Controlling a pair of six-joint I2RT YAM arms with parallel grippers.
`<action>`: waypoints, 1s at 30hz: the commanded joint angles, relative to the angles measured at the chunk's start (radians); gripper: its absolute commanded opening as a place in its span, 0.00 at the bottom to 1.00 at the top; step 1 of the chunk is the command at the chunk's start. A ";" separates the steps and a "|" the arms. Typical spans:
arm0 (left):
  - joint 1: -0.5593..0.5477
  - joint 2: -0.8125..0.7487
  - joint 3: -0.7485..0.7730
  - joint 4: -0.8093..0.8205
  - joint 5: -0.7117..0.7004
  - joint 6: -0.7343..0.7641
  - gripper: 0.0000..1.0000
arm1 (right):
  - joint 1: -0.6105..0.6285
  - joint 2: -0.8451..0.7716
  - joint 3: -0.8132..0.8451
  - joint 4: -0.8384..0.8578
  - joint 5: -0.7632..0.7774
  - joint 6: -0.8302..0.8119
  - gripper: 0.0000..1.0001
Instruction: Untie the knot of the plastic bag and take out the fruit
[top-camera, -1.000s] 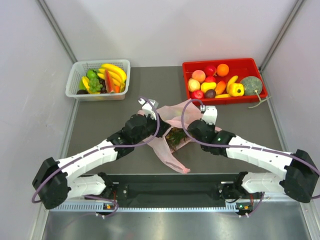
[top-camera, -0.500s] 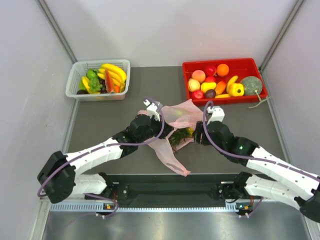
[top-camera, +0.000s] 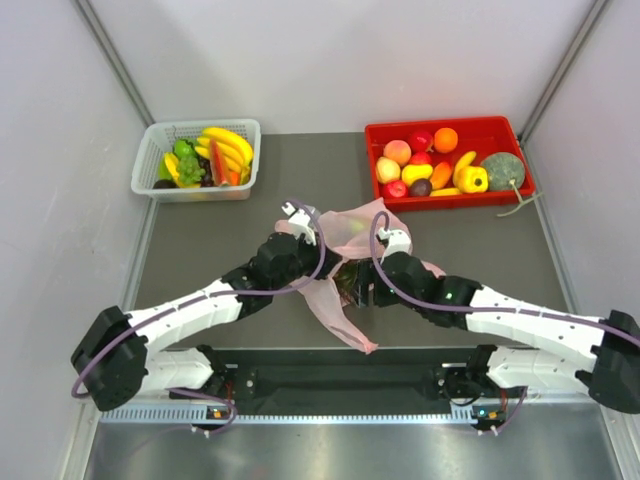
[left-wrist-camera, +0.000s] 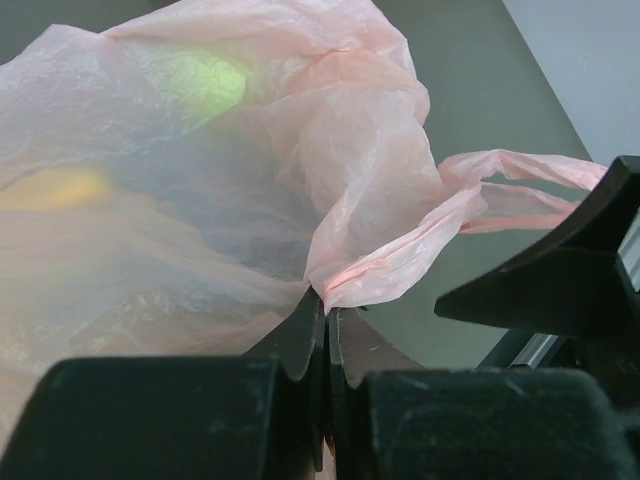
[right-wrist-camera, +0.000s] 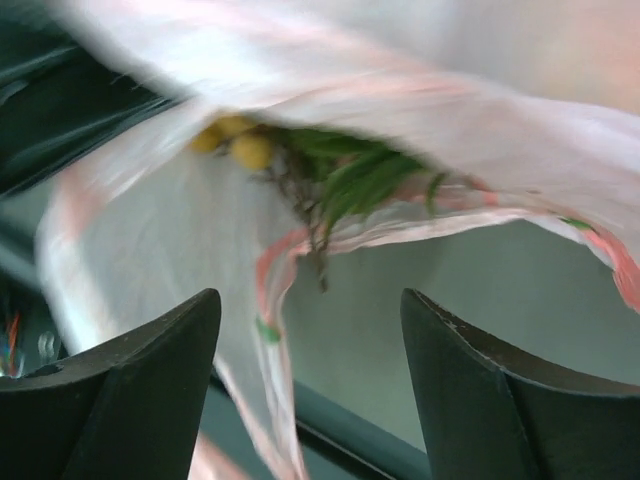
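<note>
— Is the knot undone?
— Seemingly: the plastic bag (top-camera: 355, 228) gapes. The left gripper (left-wrist-camera: 325, 310) pinches its rim; the right gripper (right-wrist-camera: 310, 300), jaws apart, faces its mouth. The fruit (right-wrist-camera: 250, 150) lies inside, not yet out.

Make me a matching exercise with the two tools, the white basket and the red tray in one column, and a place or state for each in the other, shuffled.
Things:
1. left tool
2. right tool
3. white basket
4. red tray

Places or states:
A. far right corner of the table
B. open, in front of the plastic bag
C. far left corner of the table
D. shut on the plastic bag's film

Pairs: 1-D, 2-B, 3-C, 4-A
</note>
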 joint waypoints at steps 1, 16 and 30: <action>-0.001 -0.038 -0.010 0.015 -0.032 0.012 0.00 | 0.016 0.060 0.030 0.016 0.240 0.282 0.74; 0.001 -0.062 -0.014 0.006 -0.022 0.015 0.00 | 0.042 0.305 0.051 0.186 0.455 0.713 0.75; 0.001 -0.084 -0.033 0.000 -0.012 0.013 0.00 | 0.020 0.330 0.048 0.156 0.469 0.546 0.00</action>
